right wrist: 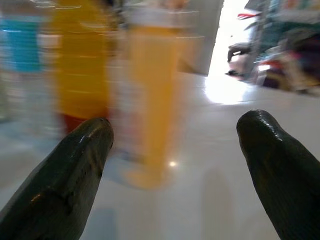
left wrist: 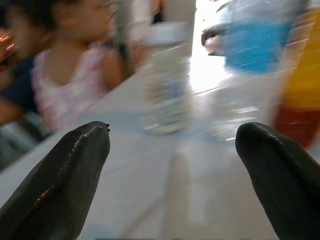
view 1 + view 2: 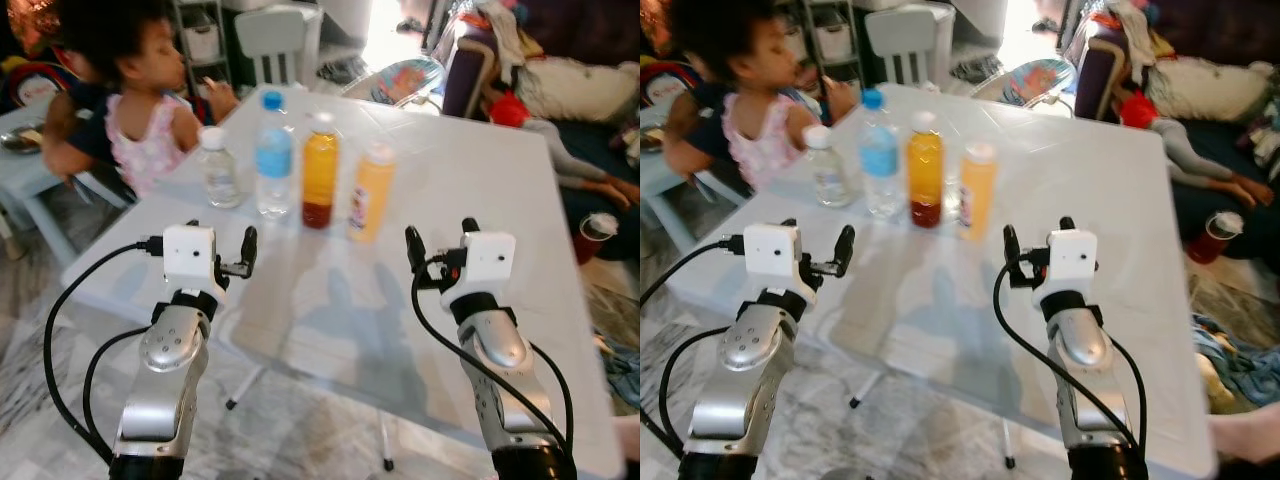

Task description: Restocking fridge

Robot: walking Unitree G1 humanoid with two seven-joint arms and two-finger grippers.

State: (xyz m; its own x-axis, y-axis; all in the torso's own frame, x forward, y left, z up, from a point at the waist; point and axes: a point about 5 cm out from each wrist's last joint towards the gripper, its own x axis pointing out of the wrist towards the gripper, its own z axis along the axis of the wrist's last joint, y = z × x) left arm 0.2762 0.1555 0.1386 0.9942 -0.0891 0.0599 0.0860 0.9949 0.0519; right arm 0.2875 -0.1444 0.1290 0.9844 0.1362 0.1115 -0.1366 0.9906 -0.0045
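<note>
- On the white table [image 3: 470,180] four bottles stand upright in a row, toward its far left part.
- From the robot's left to right they are: a small clear bottle [image 3: 217,168] with a white cap, a taller water bottle [image 3: 273,155] with a blue cap and blue label, an orange juice bottle [image 3: 320,171] with a darker red band at its base, and a pale orange bottle [image 3: 371,192] with a white label.
- These bottles stand close together; whether any touch cannot be told.
- Over the table's near left edge, the left gripper [image 3: 222,258] hangs above the surface, short of the bottles and touching none of them. Its two black fingers [image 2: 60,185] are spread wide apart with nothing between them; the left wrist view looks past them at the clear bottle and the blue-labelled one, both blurred.
- Nearer the table's middle, the right gripper [image 3: 1038,248] hovers over the tabletop, well short of the row. Its fingers [image 1: 280,170] are likewise parted and empty, and the right wrist view faces the two orange bottles, blurred.
- Beyond the table's far left corner sits a child [image 3: 140,95] in a pink top.
- Past the far right side, a person's legs [image 3: 575,165] lie stretched out, with a red cup [image 3: 1217,235] on the floor near them.
</note>
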